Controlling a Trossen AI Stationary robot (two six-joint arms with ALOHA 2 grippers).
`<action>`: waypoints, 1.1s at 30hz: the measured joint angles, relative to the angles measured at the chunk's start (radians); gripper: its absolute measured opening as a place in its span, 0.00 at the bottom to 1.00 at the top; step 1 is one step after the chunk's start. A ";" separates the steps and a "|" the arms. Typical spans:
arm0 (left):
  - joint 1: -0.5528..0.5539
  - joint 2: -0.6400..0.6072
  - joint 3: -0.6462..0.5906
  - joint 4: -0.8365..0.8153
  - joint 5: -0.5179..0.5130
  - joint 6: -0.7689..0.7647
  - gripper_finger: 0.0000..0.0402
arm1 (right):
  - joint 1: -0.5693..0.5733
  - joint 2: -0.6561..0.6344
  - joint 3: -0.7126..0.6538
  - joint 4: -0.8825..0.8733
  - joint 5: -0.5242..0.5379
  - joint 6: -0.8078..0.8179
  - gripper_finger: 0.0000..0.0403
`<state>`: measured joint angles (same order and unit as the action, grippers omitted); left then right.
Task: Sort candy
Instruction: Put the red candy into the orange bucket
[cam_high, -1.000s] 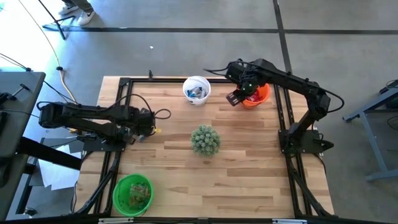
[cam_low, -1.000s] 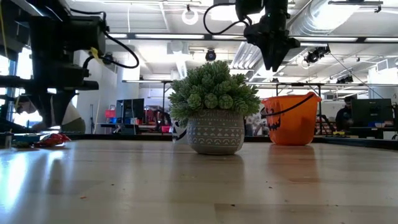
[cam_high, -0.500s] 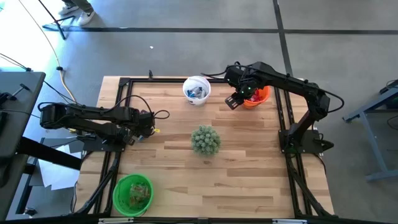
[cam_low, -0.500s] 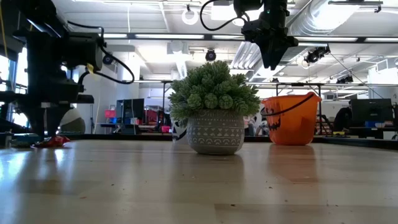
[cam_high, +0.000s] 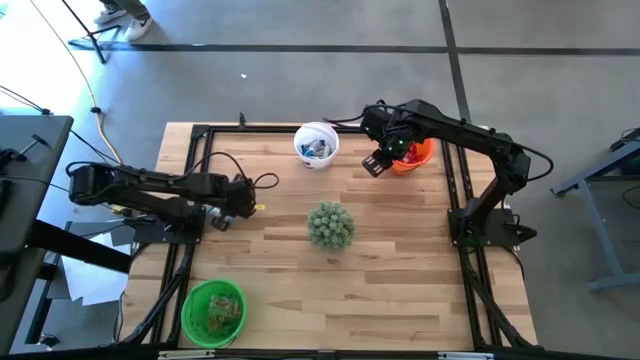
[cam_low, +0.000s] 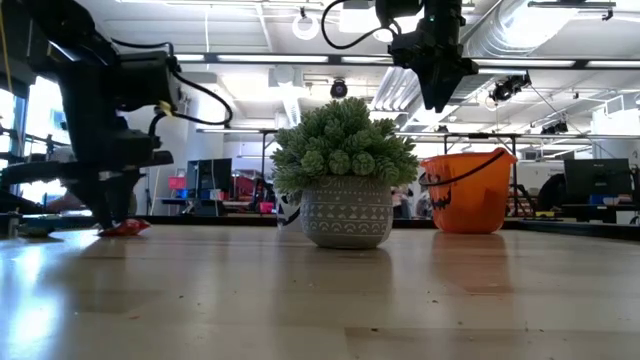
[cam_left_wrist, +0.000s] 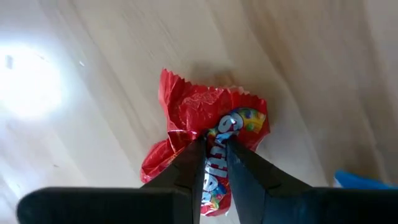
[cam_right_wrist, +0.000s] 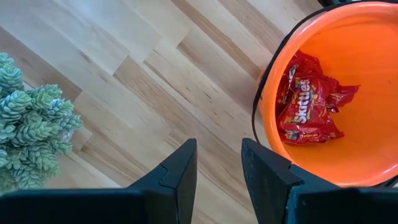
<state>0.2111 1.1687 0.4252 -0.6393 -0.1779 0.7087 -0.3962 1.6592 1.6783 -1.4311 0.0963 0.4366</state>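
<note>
A shiny red Skittles packet (cam_left_wrist: 205, 130) lies on the table near its left edge, also visible in the low view as the red packet (cam_low: 125, 228). My left gripper (cam_left_wrist: 214, 148) (cam_high: 222, 212) is down at the table and part open around it. My right gripper (cam_right_wrist: 217, 165) (cam_high: 375, 163) hovers open, high above the table (cam_low: 437, 95), just left of the orange bucket (cam_high: 412, 153). Red packets (cam_right_wrist: 308, 106) lie in that bucket's bottom. A blue wrapper's corner (cam_left_wrist: 367, 182) shows beside the left gripper. My left gripper has the red packet between its two part-open fingers at a crumpled fold in its middle (cam_left_wrist: 214, 134), coming from above and pointing down. The packet bunches up at the fingertips (cam_left_wrist: 194, 152), and its lower part lies on the table.
A potted green spiky plant (cam_high: 330, 225) stands mid-table. A white bucket (cam_high: 316, 144) with blue-and-white sweets sits at the far edge, and a green bucket (cam_high: 213, 312) with small pieces at the near left corner. Bare wood lies between them.
My left gripper came down onto the red packet, then moved a little toward the table's right, drawing the packet along the table. My right gripper stayed almost still beside the orange bucket.
</note>
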 joint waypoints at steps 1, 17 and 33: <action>0.000 0.010 0.000 0.015 -0.004 0.000 0.16 | 0.000 0.000 0.000 0.000 0.000 0.000 0.30; 0.000 0.095 0.000 0.130 -0.113 -0.203 0.10 | 0.000 0.000 0.000 0.000 0.000 -0.033 0.30; 0.000 0.100 0.109 0.122 -0.151 -0.447 0.00 | 0.000 0.000 0.000 0.000 0.000 -0.070 0.30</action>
<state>0.2111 1.2690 0.5340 -0.5178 -0.3294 0.2620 -0.3962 1.6592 1.6783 -1.4315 0.0967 0.3667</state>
